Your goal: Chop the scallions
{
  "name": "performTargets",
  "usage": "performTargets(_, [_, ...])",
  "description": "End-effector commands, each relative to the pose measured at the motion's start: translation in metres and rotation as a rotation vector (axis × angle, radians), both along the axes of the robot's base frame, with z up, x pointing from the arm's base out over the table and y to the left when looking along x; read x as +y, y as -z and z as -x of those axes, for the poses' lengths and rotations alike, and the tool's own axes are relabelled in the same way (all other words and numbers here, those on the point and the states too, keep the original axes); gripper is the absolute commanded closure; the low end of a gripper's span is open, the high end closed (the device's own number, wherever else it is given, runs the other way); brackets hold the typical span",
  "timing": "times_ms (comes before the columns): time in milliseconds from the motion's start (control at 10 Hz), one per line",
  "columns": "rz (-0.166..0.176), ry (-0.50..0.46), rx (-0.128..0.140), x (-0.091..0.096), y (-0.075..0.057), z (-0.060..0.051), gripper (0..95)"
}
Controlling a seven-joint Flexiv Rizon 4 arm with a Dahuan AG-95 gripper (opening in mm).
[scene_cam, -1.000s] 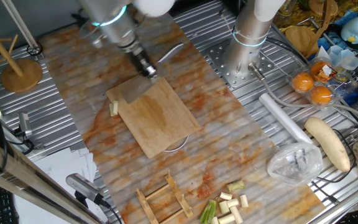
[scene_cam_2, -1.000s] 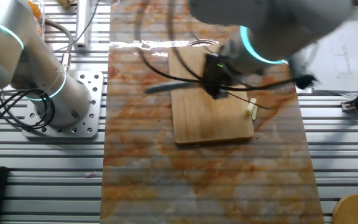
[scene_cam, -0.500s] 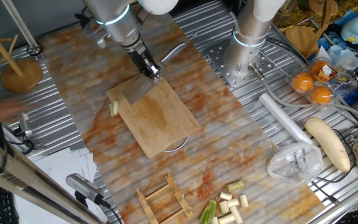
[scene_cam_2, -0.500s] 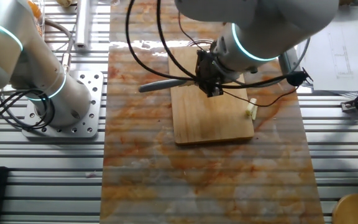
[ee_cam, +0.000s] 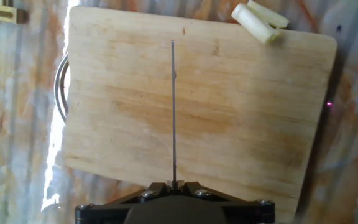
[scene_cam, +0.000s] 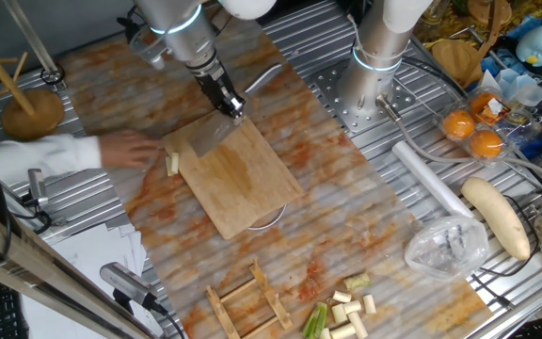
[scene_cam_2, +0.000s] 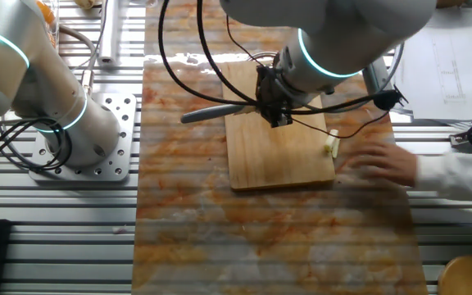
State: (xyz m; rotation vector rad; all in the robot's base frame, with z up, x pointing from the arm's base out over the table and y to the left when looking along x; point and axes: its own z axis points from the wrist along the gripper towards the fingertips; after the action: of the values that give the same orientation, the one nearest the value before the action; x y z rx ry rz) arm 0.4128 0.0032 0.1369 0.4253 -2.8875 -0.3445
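Note:
My gripper (scene_cam: pixel 226 104) (scene_cam_2: pixel 273 105) (ee_cam: pixel 174 185) is shut on a knife (scene_cam: pixel 205 138), whose thin blade (ee_cam: pixel 173 112) shows edge-on above the middle of the wooden cutting board (scene_cam: pixel 238 184) (ee_cam: pixel 241 130). A pale scallion (scene_cam: pixel 171 165) (scene_cam_2: pixel 331 144) lies at the board's edge, and the hand view shows two short pieces of it (ee_cam: pixel 258 22) at the far right corner, clear of the blade. A pile of more scallions (scene_cam: pixel 346 311), cream and green, lies off the board near the table's front edge.
A person's hand (scene_cam: pixel 125 149) (scene_cam_2: pixel 383 164) in a white sleeve reaches in beside the board, close to the scallion piece. A second arm's base (scene_cam: pixel 374 66), a white radish (scene_cam: pixel 497 217), a plastic bag (scene_cam: pixel 445 247), oranges (scene_cam: pixel 473 132) and a wooden stand (scene_cam: pixel 31 108) surround the mat.
A person's hand has come in from the side up to the scallion at the board's edge. My gripper with the knife has shifted slightly away from the scallion.

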Motion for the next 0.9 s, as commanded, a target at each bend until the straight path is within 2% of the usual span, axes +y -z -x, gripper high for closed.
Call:
performTargets(100, [0.015, -0.003, -0.035, -0.0004, -0.0003, 0.0032, 95.0])
performTargets(300, [0.023, 0.007, -0.051, -0.0004, -0.0004, 0.0032, 95.0])
performTargets(900, [0.027, 0.025, -0.062, -0.0004, -0.0004, 0.0032, 95.0])
